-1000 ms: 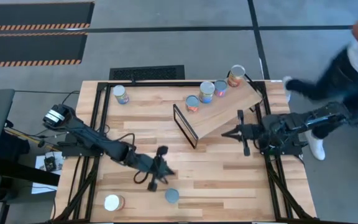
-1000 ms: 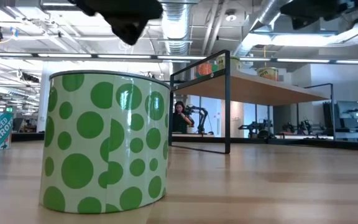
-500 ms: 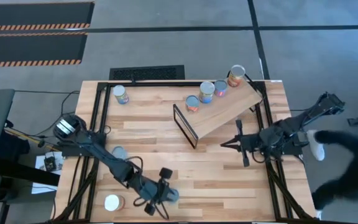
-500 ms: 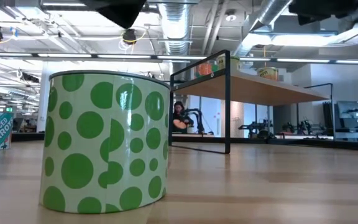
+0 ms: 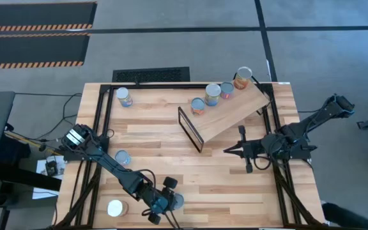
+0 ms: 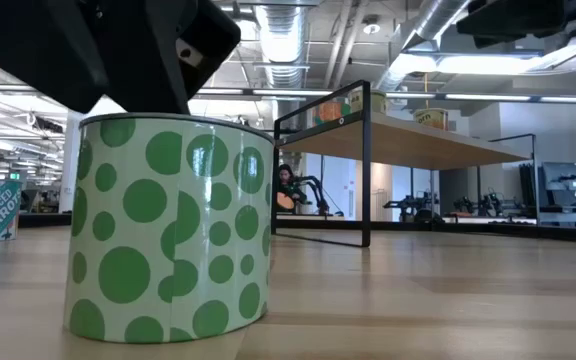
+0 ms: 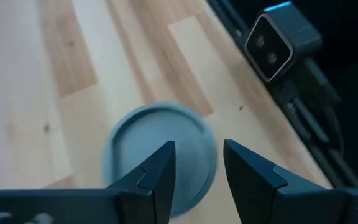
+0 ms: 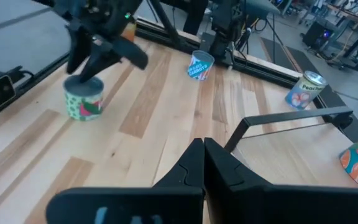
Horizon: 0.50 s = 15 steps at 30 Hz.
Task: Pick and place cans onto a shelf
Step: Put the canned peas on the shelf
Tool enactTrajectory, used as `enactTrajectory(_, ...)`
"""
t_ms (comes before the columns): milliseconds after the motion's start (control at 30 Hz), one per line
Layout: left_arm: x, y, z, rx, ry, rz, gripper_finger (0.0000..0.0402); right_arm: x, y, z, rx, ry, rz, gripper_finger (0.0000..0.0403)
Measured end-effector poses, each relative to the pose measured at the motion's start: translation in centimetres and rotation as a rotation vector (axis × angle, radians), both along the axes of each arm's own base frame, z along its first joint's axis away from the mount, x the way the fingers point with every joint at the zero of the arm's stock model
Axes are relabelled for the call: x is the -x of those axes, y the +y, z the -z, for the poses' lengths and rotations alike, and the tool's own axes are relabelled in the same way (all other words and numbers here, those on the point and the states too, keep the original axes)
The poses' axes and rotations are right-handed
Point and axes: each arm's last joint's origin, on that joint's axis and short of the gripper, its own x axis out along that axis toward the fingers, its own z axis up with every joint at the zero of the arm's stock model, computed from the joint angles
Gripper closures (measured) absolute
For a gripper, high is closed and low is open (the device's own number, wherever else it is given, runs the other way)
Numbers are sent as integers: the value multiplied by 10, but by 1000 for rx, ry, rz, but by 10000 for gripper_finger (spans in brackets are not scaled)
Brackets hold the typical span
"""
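Observation:
A green-dotted can with a grey lid (image 5: 177, 201) (image 6: 168, 230) stands upright near the table's near edge. My left gripper (image 7: 196, 163) (image 5: 167, 200) is open just over its lid. It slants down from the table's left, one finger over the lid and the other past its rim. The tilted light-wood shelf (image 5: 229, 118) at the far right carries several cans (image 5: 213, 94) along its far edge. My right gripper (image 5: 234, 149) (image 8: 202, 155) is shut on nothing, in the air near the shelf's near side. My left gripper has its open fingers (image 7: 157, 171) right over the can's grey lid (image 7: 135, 140). They slant down from the table's left. I cannot tell whether a finger touches the lid.
Loose cans stand on the table: a grey-topped one (image 5: 121, 156) at the left, a white-topped one (image 5: 115, 208) at the near left corner, and one (image 5: 124, 96) at the far left. A small camera (image 7: 277, 38) sits on the black frame along the near edge.
My left gripper has swung toward the table's near edge and come down until it stands over the green-dotted can. My right gripper has drifted a little toward the near edge. A person passing at the table's right has almost left the high view.

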Motion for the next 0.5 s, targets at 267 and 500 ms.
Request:
enactTrajectory(267, 3, 0, 9, -61, 20, -66, 300, -2, 1, 1, -26, -3, 8, 388)
enactTrajectory(500, -11, 19, 7, -132, -25, -92, 392, 3, 6, -3, -21, -27, -7, 387)
